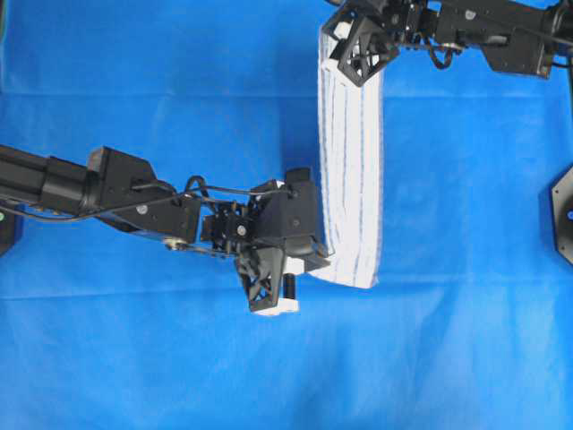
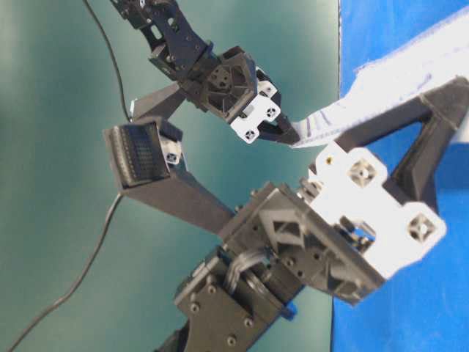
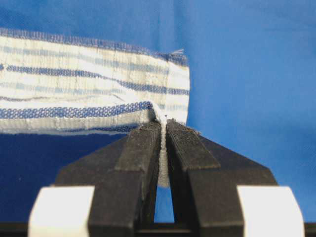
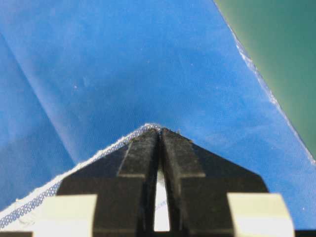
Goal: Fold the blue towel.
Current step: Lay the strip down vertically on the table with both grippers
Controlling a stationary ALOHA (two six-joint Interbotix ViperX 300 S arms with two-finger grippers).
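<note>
The blue towel (image 1: 351, 170), white with thin blue stripes, is a long narrow strip folded lengthwise and stretched between my two grippers above the plain blue sheet (image 1: 134, 107). My left gripper (image 1: 322, 262) is shut on the strip's near end. In the left wrist view, white cloth is pinched between the black pads of the left gripper (image 3: 163, 126), and the striped towel (image 3: 89, 89) runs off to the left. My right gripper (image 1: 345, 40) is shut on the far end. In the right wrist view, only a thin woven towel edge (image 4: 49, 190) shows beside the right gripper (image 4: 160, 131).
The blue sheet's edge runs diagonally in the right wrist view, with green surface (image 4: 276, 49) beyond it. A black arm base (image 1: 564, 215) sits at the right border of the overhead view. A thin black cable (image 2: 95, 242) hangs at the left of the table-level view.
</note>
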